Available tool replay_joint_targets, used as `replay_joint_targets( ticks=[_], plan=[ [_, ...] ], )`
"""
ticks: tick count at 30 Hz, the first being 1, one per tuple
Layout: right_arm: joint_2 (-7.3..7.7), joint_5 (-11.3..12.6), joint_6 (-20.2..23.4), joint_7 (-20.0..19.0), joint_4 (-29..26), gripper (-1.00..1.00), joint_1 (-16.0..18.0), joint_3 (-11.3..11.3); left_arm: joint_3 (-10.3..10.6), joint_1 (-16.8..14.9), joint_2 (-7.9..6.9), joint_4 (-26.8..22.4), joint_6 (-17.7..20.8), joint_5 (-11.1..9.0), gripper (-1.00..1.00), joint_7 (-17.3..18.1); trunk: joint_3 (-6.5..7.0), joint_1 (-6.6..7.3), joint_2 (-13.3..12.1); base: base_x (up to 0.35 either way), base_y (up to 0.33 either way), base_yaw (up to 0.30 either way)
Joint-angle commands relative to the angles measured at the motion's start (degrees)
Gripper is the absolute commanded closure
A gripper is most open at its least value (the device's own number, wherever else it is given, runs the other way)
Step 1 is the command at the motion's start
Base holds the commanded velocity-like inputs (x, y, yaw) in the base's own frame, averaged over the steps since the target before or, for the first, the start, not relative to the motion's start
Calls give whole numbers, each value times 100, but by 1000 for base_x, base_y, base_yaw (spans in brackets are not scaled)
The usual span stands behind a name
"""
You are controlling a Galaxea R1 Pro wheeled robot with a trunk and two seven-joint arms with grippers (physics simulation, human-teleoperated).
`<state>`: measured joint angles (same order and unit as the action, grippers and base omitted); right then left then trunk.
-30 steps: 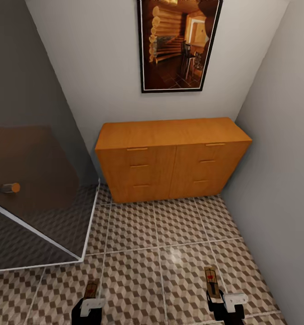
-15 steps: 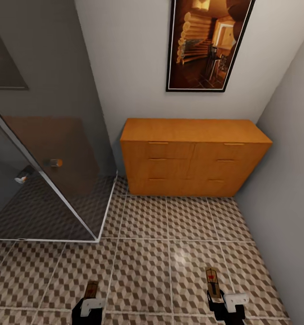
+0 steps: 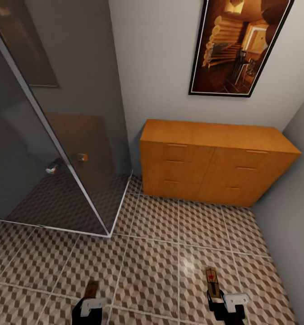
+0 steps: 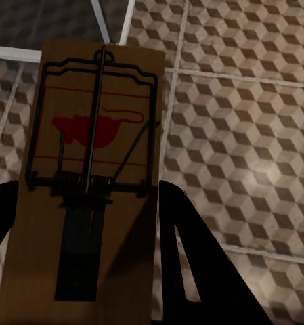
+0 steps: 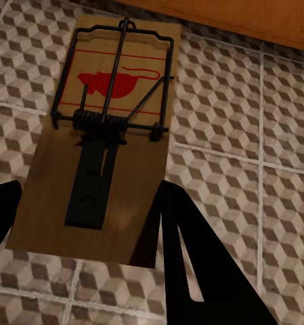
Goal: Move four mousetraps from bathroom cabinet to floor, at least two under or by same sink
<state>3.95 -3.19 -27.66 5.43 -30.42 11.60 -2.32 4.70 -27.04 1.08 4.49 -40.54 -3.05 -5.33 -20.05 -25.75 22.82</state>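
We look down on a bathroom corner. The cabinet (image 3: pixel 217 164), an orange-brown wooden unit with six drawer fronts and slim bar handles, stands against the pale back wall; all its drawers appear shut. Above the cabinet hangs a framed picture (image 3: pixel 240 45) of a log interior. To the left of the cabinet stands a dark glass shower screen (image 3: pixel 57 126) with a pale frame, its near corner meeting the bathroom floor (image 3: pixel 161 253) in front of the cabinet's left end. The floor bears brown-and-beige cube tiles with pale grout lines.

Well in front of the cabinet, at the near edge of the head view, we see both arms. The left gripper (image 3: pixel 90 301) is closed on a mousetrap (image 3: pixel 91 289), which projects forward from it toward the cabinet. In the left wrist view this trap (image 4: pixel 91 183) lies flat between the two dark fingers (image 4: pixel 192 264), its wire bar and red mouse mark facing up, with tiles and the screen's frame beyond it. The right gripper (image 3: pixel 217 295) likewise clasps a second mousetrap (image 3: pixel 211 279), opposite the cabinet's right half. In the right wrist view that trap (image 5: pixel 101 142) sits between the fingers (image 5: pixel 196 271), red mark uppermost, held above the tiles, with the cabinet's lower edge (image 5: pixel 260 17) just past its far end.
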Motion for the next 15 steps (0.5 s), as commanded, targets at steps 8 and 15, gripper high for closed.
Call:
replay_joint_targets(
  ticks=[8, 15],
  plan=[
    [2, -13, -11, 29, 4, 100, 1, -23, 49, -12, 6, 25, -33, -11, 100, -47, 25, -3, 10, 0, 0, 259],
    [1, -14, -11, 29, 6, 100, 3, -23, 49, -12, 6, 25, -33, -11, 100, -47, 54, -3, 10, 0, 0, 262]
  ],
)
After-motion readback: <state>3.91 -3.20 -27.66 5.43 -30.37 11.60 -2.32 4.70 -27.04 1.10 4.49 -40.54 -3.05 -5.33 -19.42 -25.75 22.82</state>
